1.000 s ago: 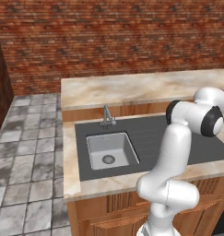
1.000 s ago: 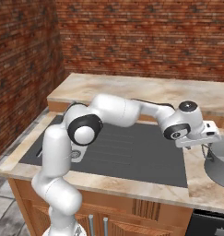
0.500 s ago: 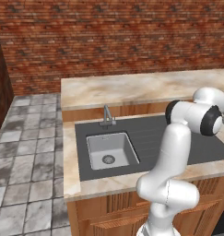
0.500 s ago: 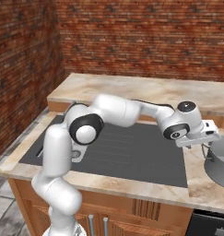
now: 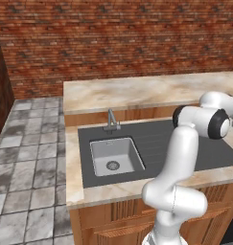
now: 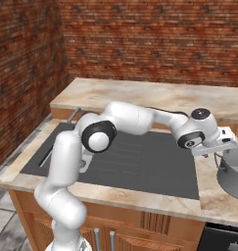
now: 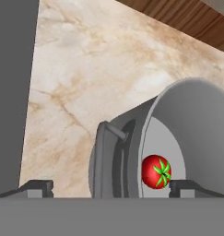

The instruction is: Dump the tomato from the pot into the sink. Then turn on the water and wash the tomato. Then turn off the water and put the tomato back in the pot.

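**Ana:** Claw (image 7: 111, 188) first: it's spread wide, one finger tip on each side of the near wall of the pot (image 7: 178, 138), with the side handle between them and nothing pinched yet.

**Ben:** So which step are we on?

**Ana:** The very first, I'd say: getting hold of the pot so it can be dumped. The tomato (image 7: 156, 172) sits inside, against the pot's floor, its green stem top facing the hand camera. From the right base camera the pot (image 6: 233, 174) stands on the marble tabletop (image 6: 211, 196) at the far right, just past the dark drainboard plate, and the claw (image 6: 219, 153) is right at its rim.

**Ben:** And the sink?

**Ana:** Well apart, at the other end of the plate. The left base camera has the sink (image 5: 101, 146) with the faucet (image 5: 110, 119) just behind it, no stream running.

**Ben:** Which way does the pot point?

**Ana:** It's a cylinder; in the right base view it looks upright, axis vertical, mouth up. The hand is tilted, so in its view the mouth opens towards the right. The tomato is round, so no long axis to speak of.

**Ben:** Next move?

**Ana:** My judgement: press the fingers together on the rim or handle, firmly, since the pot is big. Then lift, carry across the drainboard and tip over the basin.

**Ben:** Risk?

**Ana:** A one-sided grip could let the pot swing.
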You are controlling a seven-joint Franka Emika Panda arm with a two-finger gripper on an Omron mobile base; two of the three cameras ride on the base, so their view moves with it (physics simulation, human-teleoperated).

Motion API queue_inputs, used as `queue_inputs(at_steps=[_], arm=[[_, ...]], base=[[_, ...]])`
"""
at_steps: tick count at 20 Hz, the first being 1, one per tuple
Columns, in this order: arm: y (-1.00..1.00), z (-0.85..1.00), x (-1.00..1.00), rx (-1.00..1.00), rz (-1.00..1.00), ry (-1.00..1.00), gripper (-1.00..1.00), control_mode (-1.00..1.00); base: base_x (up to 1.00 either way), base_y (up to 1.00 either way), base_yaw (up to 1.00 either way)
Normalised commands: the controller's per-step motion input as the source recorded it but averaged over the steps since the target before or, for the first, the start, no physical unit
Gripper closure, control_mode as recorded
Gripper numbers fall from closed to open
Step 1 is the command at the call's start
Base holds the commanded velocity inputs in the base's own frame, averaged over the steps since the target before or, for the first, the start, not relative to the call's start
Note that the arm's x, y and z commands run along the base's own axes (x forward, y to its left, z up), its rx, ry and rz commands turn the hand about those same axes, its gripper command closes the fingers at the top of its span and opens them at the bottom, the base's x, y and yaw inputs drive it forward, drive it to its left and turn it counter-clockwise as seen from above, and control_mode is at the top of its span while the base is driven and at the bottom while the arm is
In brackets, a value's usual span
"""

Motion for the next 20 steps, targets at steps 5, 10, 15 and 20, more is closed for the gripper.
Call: queue_inputs(at_steps=[5, 10, 15, 20], arm=[[-0.36, -0.04, 0.14, 0.00, 0.00, 0.01, -1.00, -1.00], [-0.21, -0.16, 0.05, 0.01, 0.00, 0.09, -1.00, -1.00], [-0.11, -0.29, 0.00, 0.04, 0.00, 0.15, -1.00, -1.00], [0.00, -0.40, 0.00, 0.10, 0.00, 0.23, -1.00, -1.00]], base=[[0.00, 0.00, 0.00], [0.00, 0.00, 0.00], [0.00, 0.00, 0.00], [0.00, 0.00, 0.00]])
